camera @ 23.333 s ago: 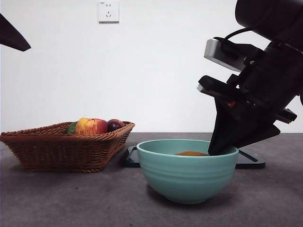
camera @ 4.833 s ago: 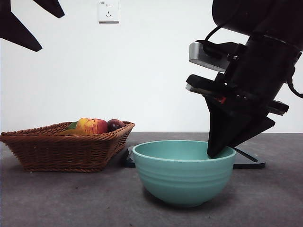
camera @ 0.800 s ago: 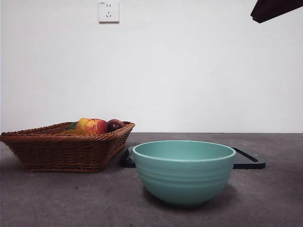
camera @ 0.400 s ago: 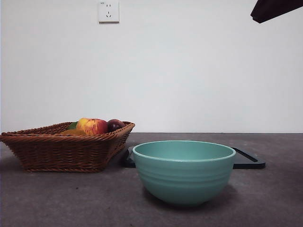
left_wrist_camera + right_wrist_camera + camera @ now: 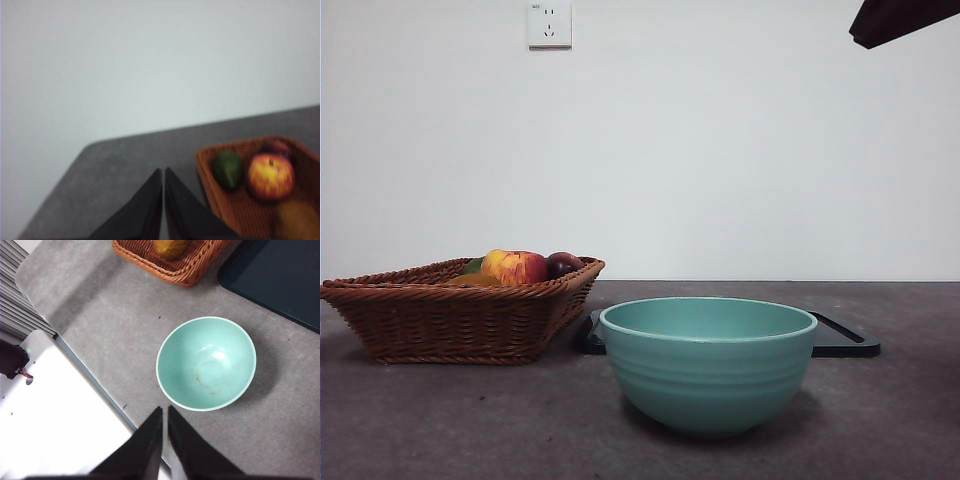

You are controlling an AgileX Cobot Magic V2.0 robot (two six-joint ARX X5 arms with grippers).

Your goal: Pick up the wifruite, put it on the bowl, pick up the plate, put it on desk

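- White wall with a socket [image 5: 549, 24] backs the scene; below it the dark grey bench [image 5: 440, 420] carries everything.
- Near the middle I see the teal bowl [image 5: 708, 362] standing upright on the bench. From my right wrist camera the bowl's inside looks bare, with only faint brownish marks.
- Behind the bowl lies a flat dark tray [image 5: 280, 275], apart from it.
- To one side sits a wicker basket [image 5: 450, 315] holding an apple [image 5: 513, 266], a dark purple fruit [image 5: 563, 263] and a green fruit [image 5: 228, 169]. A brownish piece [image 5: 295, 222] lies in the basket's corner; I judge it may be the wifruite, but it is blurred.
- My right gripper [image 5: 164, 412] hangs high above the bench beside the bowl, jaws pressed together, holding nothing.
- My left gripper [image 5: 163, 175] hangs high near the basket, jaws likewise pressed together.
- I judge the right arm parked and the left still moving, with the fruit step unfinished; next I would need to spread one set of jaws and descend to the basket.
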